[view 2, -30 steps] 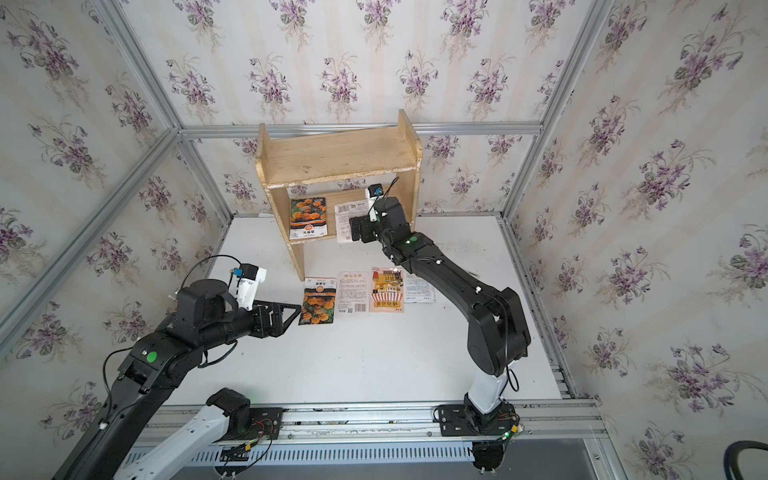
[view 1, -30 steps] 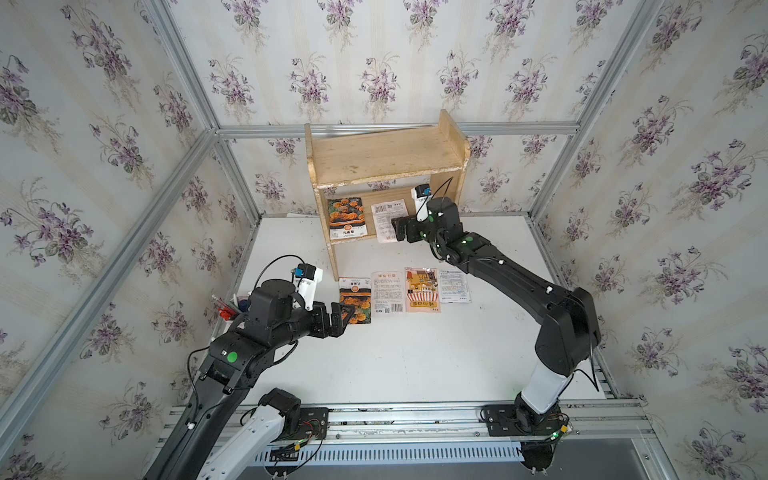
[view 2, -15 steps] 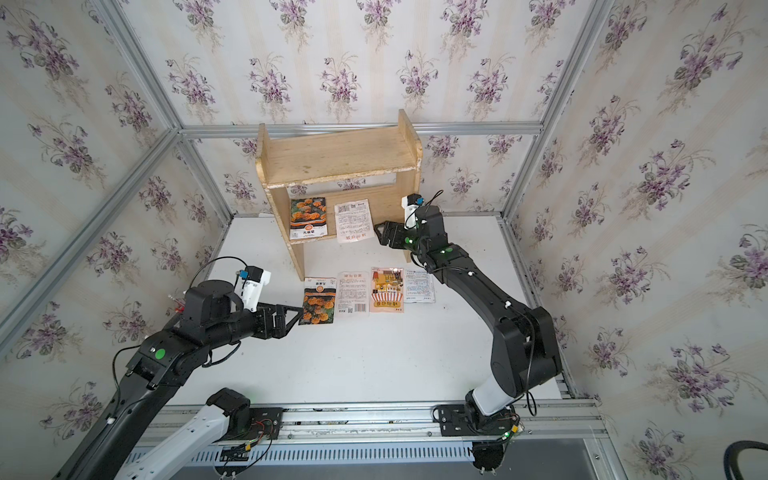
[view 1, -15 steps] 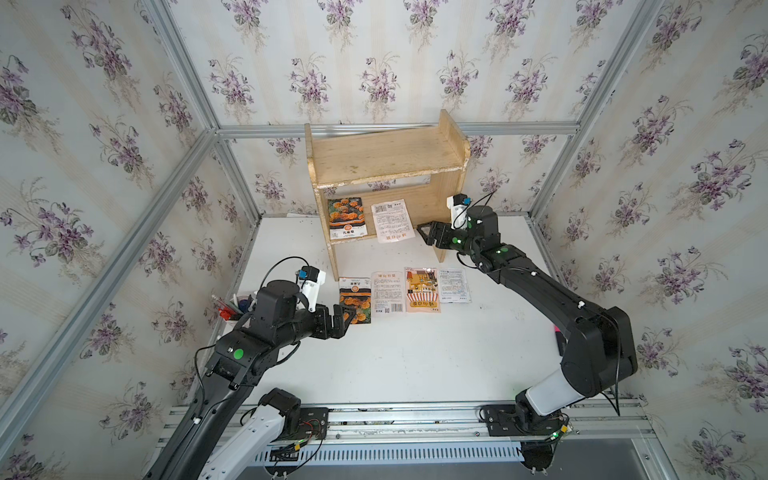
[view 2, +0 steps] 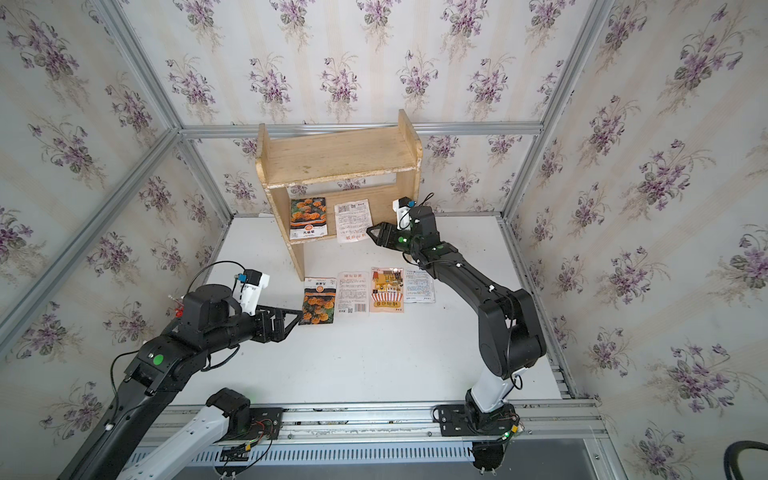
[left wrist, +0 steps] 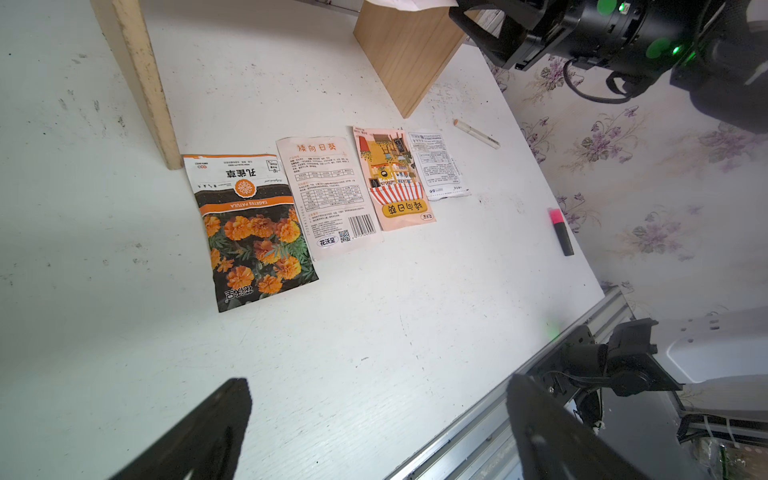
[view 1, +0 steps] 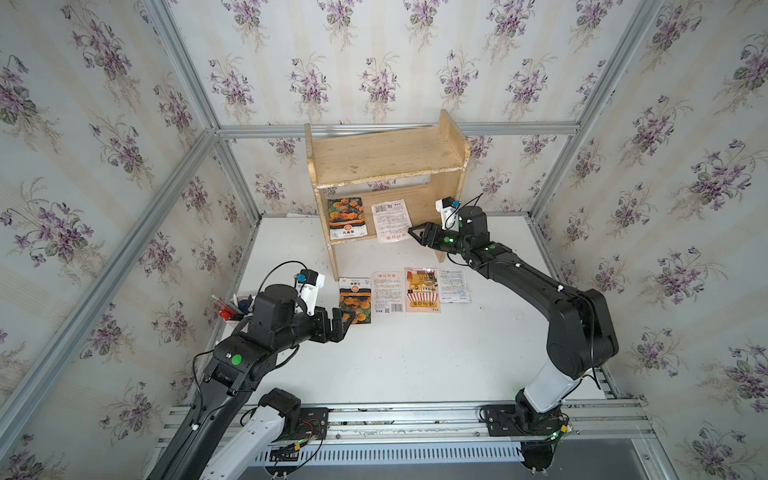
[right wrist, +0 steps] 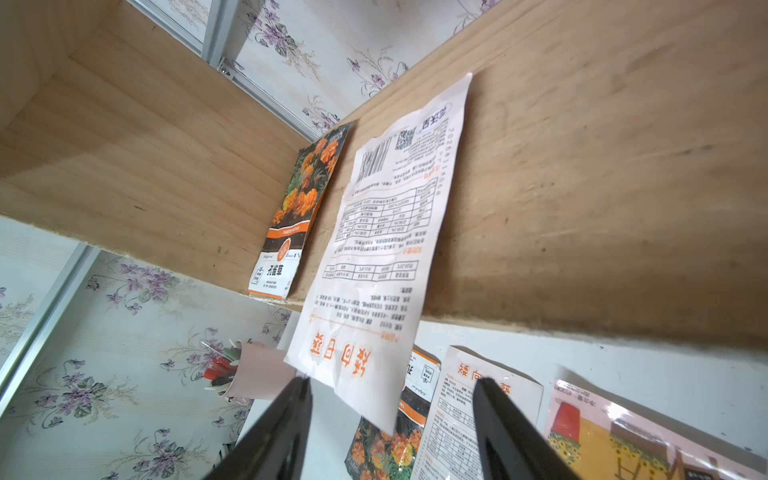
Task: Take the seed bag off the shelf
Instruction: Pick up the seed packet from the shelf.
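White seed bag (view 1: 390,220) — black tables, orange title — overhangs shelf (view 1: 386,160) edge.

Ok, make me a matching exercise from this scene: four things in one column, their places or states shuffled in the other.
1 white packet on the shelf
2 pink highlighter
3 left gripper
4 pen cup

A open above the table
B lying flat on the table
C overhanging the lower tier's front edge
D upright at the table's left edge

Pairs: 1-C, 2-B, 3-A, 4-D
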You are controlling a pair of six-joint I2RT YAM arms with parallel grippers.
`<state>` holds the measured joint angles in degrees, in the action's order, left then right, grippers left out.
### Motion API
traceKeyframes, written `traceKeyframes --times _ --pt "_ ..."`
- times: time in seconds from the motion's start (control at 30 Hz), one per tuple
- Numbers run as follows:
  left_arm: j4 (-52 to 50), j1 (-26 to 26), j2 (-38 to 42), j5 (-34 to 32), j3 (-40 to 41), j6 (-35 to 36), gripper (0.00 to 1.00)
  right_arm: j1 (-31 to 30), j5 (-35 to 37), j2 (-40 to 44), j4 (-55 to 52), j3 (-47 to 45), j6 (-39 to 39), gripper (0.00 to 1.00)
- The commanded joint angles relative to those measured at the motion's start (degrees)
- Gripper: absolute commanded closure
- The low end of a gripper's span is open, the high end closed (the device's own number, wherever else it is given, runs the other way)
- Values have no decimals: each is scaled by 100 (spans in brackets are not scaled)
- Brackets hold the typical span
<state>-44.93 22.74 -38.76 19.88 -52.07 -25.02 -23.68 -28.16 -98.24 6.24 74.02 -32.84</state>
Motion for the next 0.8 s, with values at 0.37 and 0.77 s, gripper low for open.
traceKeyframes --times 0.37,0.77 --pt "260 -6 -35 34 92 59 0 -77 -365 -462 246 485 -169 60" --pt "345 -2 -13 34 194 12 0 -84 -335 -525 169 561 -171 93"
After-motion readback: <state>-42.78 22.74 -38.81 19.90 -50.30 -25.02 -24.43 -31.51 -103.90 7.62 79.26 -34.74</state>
